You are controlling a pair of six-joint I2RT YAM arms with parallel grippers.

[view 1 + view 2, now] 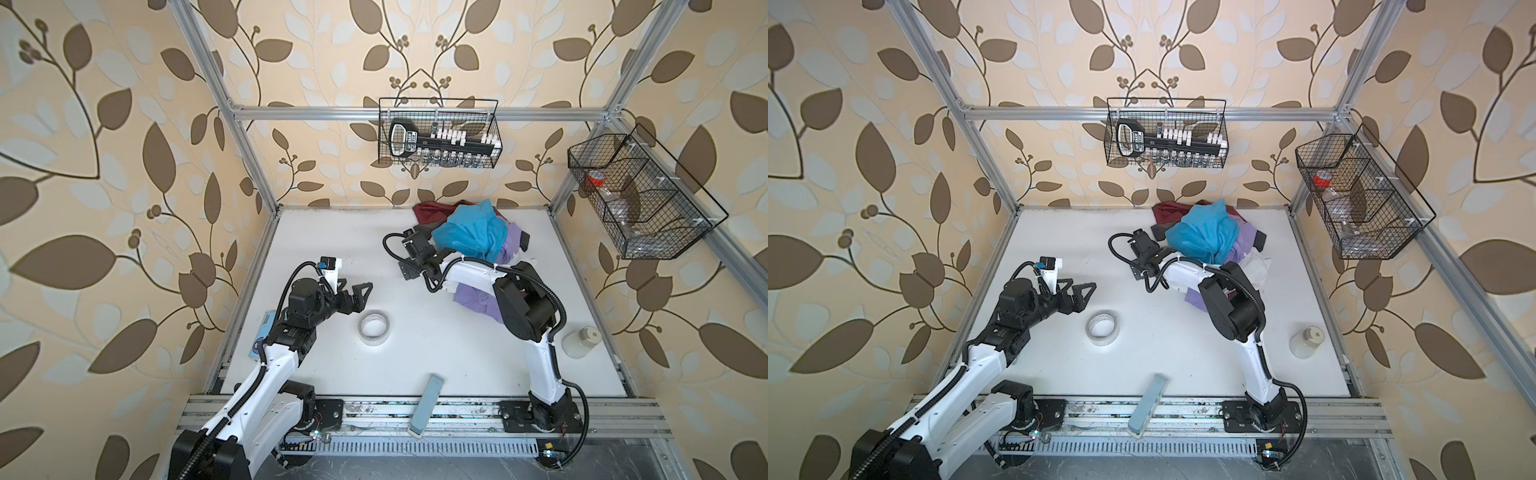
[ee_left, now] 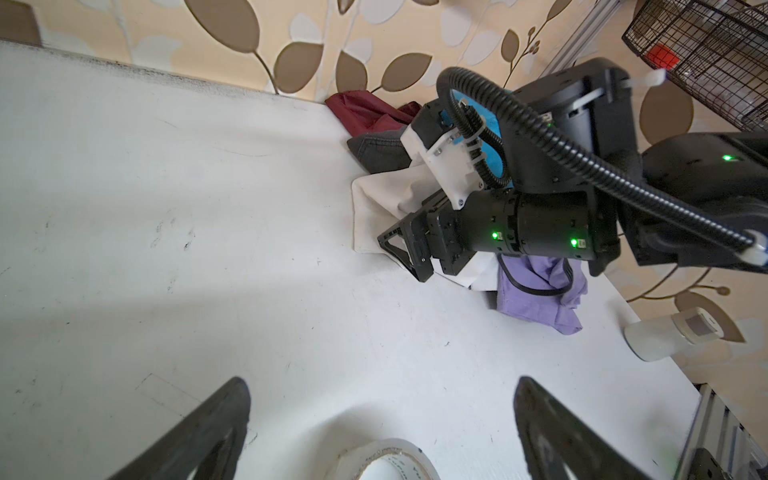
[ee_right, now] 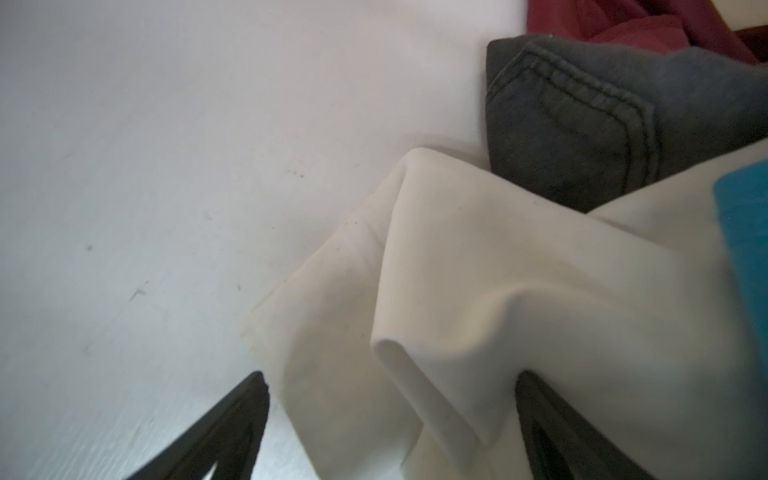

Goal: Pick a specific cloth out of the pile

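Note:
The pile [image 1: 469, 237] lies at the table's back right, with a bright blue garment on top and maroon, dark grey and lavender pieces around it. The cloth [image 3: 498, 291], plain white, sticks out of the pile's near-left side, also visible from the left wrist as cloth [image 2: 382, 199]. My right gripper [image 3: 390, 376] stands open and low over it, a raised fold of the cloth lying between its two fingers. In a top view the right gripper [image 1: 426, 262] sits at the pile's left edge. My left gripper [image 2: 381, 382] is open and empty; in a top view this left gripper [image 1: 357, 286] is apart from the pile.
A tape roll [image 1: 374, 328] lies just in front of the left gripper. A white bottle [image 1: 582, 340] lies at the right edge, a blue-grey block [image 1: 428, 403] at the front edge. Wire baskets hang on the back rail [image 1: 438, 133] and right rail [image 1: 640, 195].

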